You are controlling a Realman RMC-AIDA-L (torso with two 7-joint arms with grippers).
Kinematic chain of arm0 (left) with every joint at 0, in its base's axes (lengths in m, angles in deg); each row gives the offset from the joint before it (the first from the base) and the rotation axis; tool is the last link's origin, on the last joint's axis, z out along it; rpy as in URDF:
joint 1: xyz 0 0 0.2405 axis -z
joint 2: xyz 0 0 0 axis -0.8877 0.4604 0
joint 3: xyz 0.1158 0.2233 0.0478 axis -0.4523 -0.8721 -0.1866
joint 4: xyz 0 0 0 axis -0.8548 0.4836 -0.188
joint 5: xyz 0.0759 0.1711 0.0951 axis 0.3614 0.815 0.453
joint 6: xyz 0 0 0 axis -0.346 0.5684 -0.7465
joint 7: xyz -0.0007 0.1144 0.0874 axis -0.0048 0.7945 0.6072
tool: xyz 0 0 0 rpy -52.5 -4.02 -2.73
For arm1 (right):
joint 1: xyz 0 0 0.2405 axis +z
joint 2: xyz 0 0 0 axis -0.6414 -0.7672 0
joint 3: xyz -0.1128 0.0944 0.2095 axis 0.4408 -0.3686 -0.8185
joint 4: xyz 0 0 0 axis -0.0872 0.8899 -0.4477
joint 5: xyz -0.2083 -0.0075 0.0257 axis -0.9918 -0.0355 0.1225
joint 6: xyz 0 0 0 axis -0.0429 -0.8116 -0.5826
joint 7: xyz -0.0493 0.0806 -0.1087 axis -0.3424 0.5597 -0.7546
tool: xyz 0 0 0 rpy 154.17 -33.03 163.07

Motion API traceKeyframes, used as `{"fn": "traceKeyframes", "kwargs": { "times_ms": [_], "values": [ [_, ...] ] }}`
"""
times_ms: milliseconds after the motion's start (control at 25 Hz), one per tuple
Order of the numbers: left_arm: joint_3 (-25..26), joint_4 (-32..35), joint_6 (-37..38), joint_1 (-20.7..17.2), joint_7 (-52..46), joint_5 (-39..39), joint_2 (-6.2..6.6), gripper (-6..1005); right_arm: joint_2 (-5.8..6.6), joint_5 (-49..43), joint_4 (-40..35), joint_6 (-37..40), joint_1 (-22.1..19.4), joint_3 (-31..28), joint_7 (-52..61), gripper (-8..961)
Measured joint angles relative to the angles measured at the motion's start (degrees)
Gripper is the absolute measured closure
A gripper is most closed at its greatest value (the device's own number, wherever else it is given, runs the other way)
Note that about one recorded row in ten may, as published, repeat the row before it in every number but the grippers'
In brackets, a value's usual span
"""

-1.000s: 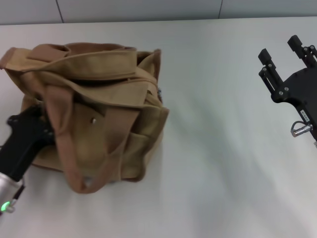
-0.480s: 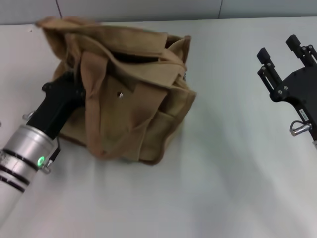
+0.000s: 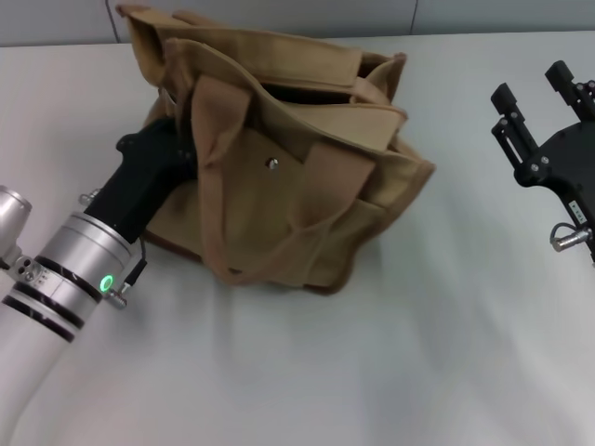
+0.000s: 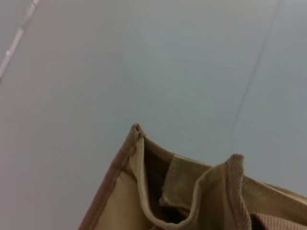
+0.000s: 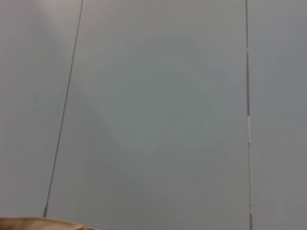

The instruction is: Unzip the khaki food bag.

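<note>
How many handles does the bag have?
2. One strap handle droops down the front of the bag, looping low beside the left gripper. The other handle lies across the top at the back.

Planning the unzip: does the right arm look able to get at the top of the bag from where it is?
Probably yes. The right gripper hangs open beside the bag, with only bare table between. The left gripper presses the bag's left side, out of the way.
</note>
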Motion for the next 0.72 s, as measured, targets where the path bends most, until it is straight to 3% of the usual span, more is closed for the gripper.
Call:
{"fn": "traceKeyframes", "kwargs": {
  "times_ms": [200, 480, 560, 640, 720],
  "values": [
    [-1.72, 4.4, 4.08, -3.35, -1.63, 6.85, 0.24, 804, 0.06, 0.0, 0.03, 0.06, 0.06, -1.55, 0.95, 293],
    [-1.38, 17.91, 21.09, -14.44, -10.28, 9.67, 0.55, 758, 0.34, -0.01, -0.4, 0.11, 1.1, -5.61, 10.23, 282],
    [-1.27, 23.22, 24.21, -17.7, -14.75, 9.55, 0.93, 664, 0.68, -0.63, -1.32, 1.6, 1.64, -5.73, 17.38, 279],
    [-1.6, 29.28, 25.23, -20.12, -19.54, 9.9, 1.81, 569, 0.83, -1.37, -2.74, 3.37, 1.88, -4.74, 20.67, 276],
    [-3.83, 35.8, 26.98, -22.04, -25.12, 12.31, 3.79, 488, 1.09, -4.86, -8.58, 9.74, 2.59, -1.15, 28.75, 273]
  ]
}}
